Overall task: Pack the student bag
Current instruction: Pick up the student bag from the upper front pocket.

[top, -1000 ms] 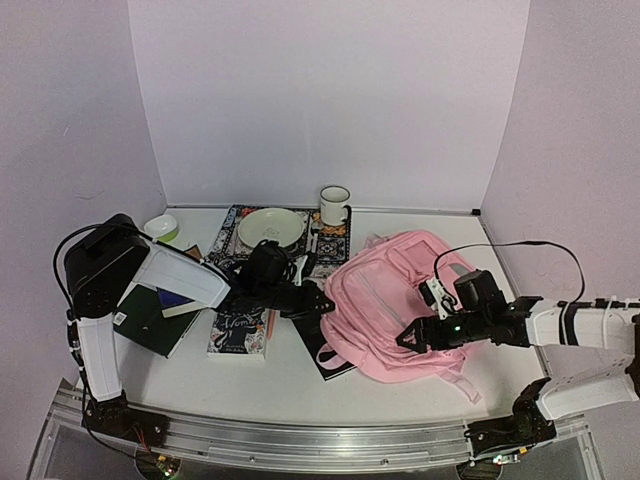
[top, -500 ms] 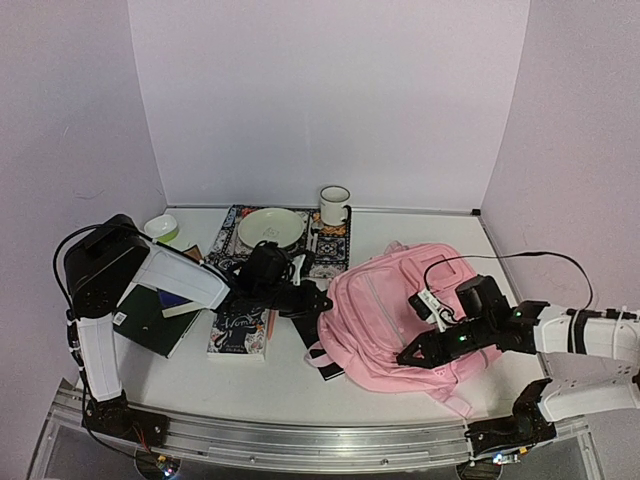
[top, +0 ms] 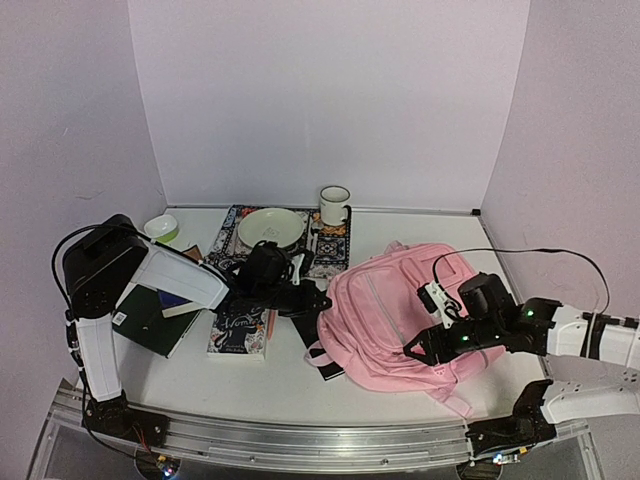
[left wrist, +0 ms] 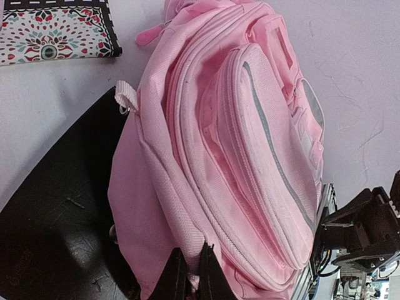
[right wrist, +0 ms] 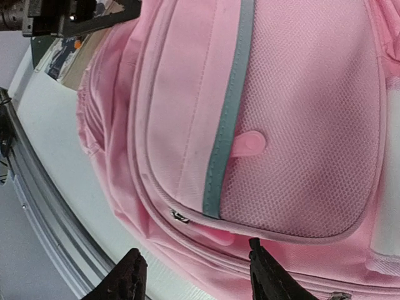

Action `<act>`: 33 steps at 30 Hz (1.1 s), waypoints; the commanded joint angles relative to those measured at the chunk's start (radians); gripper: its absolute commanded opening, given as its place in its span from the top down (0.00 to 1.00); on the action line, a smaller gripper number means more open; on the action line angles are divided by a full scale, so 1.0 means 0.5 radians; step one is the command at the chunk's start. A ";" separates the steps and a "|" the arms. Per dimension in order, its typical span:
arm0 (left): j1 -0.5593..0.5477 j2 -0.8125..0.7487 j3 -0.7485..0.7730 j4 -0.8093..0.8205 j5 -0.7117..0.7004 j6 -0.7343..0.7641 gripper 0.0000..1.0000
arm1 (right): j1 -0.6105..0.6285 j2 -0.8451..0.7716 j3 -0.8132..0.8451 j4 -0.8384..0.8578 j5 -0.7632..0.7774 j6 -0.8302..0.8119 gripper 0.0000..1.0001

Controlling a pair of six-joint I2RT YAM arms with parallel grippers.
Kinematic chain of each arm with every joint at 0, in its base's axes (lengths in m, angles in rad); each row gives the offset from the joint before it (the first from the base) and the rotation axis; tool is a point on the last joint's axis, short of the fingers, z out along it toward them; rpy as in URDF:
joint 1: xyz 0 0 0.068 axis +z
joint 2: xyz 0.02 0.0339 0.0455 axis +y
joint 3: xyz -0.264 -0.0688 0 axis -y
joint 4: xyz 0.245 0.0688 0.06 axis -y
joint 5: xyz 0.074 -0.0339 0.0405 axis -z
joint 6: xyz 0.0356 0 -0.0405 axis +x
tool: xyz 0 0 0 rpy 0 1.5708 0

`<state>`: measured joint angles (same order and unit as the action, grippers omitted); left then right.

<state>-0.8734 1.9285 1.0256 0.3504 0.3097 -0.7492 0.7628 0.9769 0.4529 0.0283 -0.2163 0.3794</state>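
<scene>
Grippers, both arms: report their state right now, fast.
Left gripper: shut, pinching fabric of the student bag.
Right gripper: open over the bag, holding nothing.

A white bench [top: 290, 375] fills the floor of the scene. Behind it rises a plain lilac back wall [top: 320, 100], flanked by matching side walls [top: 60, 120]. A metal rail [top: 300, 440] edges the bench's near side. The light is soft and even.

Black book [top: 322, 358] half hidden under student bag [top: 390, 310].

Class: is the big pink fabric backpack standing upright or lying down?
Lying down: the soft pink fabric backpack rests on the white table, front pocket facing up.
</scene>
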 commanded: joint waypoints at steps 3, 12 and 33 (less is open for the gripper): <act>0.028 -0.120 0.039 0.134 -0.035 0.020 1.00 | 0.022 0.161 -0.081 0.157 0.101 0.034 0.40; 0.029 -0.102 0.047 0.137 -0.018 -0.018 1.00 | 0.065 0.412 -0.101 0.360 0.024 0.044 0.39; 0.006 -0.079 0.044 0.150 -0.068 -0.079 1.00 | 0.229 0.473 0.060 0.536 -0.145 0.098 0.88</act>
<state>-0.8585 1.9285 1.0256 0.3518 0.2840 -0.7687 0.8612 1.2247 0.4383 0.2892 -0.2401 0.4182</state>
